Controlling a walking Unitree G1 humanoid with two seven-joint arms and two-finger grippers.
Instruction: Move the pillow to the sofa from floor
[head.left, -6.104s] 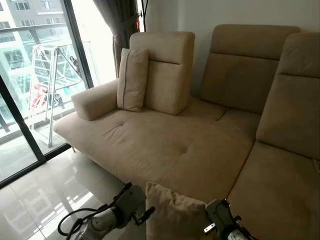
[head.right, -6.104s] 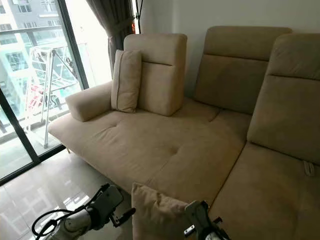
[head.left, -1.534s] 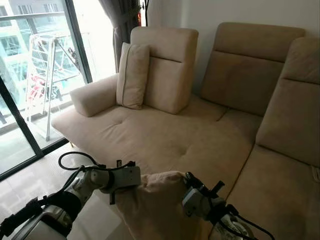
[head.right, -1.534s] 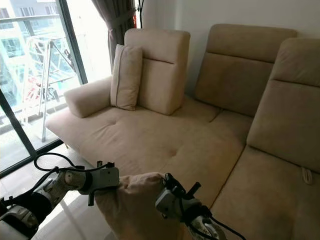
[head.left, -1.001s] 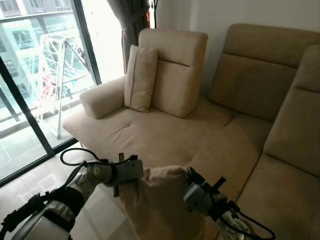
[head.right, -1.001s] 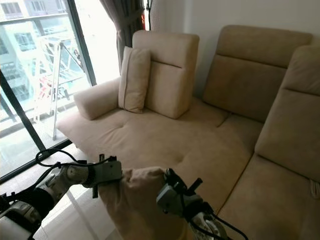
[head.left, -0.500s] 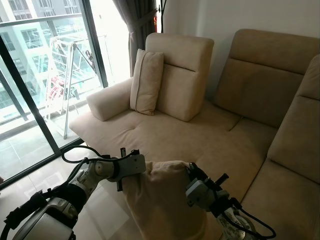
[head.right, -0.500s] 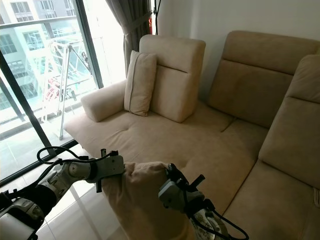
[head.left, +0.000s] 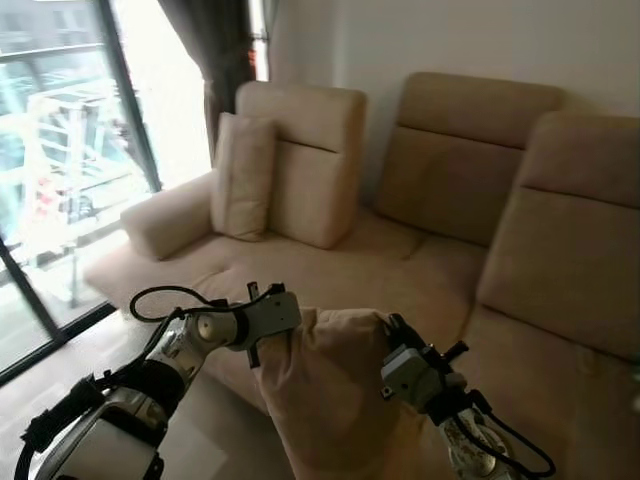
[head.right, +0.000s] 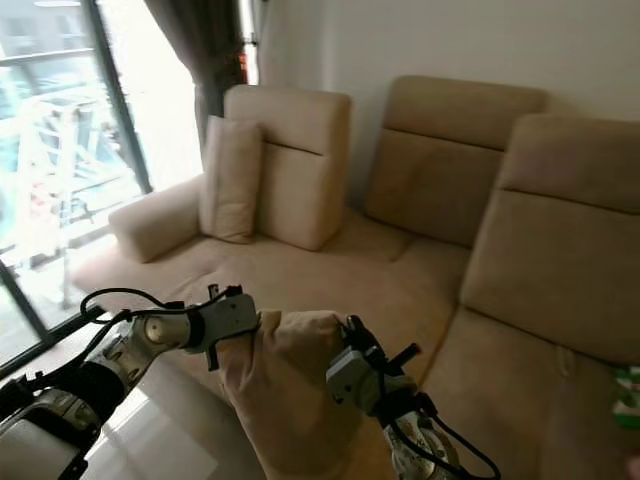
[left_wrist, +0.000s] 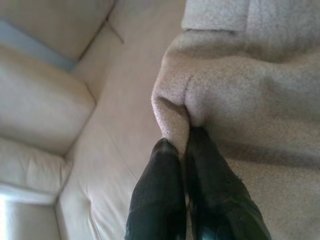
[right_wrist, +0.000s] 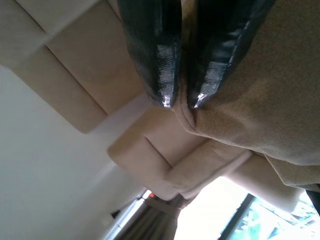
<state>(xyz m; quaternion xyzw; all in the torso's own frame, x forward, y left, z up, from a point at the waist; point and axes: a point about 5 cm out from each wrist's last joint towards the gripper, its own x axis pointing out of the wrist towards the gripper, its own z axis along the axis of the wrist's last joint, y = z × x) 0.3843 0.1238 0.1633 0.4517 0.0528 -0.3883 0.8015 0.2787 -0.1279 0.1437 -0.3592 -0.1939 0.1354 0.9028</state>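
A beige pillow (head.left: 325, 385) hangs in the air between my two arms, in front of the beige sofa (head.left: 400, 265). My left gripper (head.left: 283, 330) is shut on the pillow's upper left corner; in the left wrist view its fingers (left_wrist: 167, 165) pinch a fold of the pillow (left_wrist: 250, 100). At the pillow's upper right corner my right gripper (head.left: 395, 340) is shut on the edge, and its fingertips (right_wrist: 165, 95) clamp the fabric of the pillow (right_wrist: 250, 100). The pillow's lower part hangs below the frame.
A second beige pillow (head.left: 238, 175) leans upright against the sofa's left backrest (head.left: 305, 160), beside the armrest (head.left: 170, 215). Glass balcony doors (head.left: 60, 150) and a dark curtain (head.left: 215, 50) stand at the left. Glossy tile floor (head.left: 40, 380) lies at the lower left.
The camera has swung to the right, so the window takes less of the view. Both grippers still hold the pillow raised, now much higher than at first.
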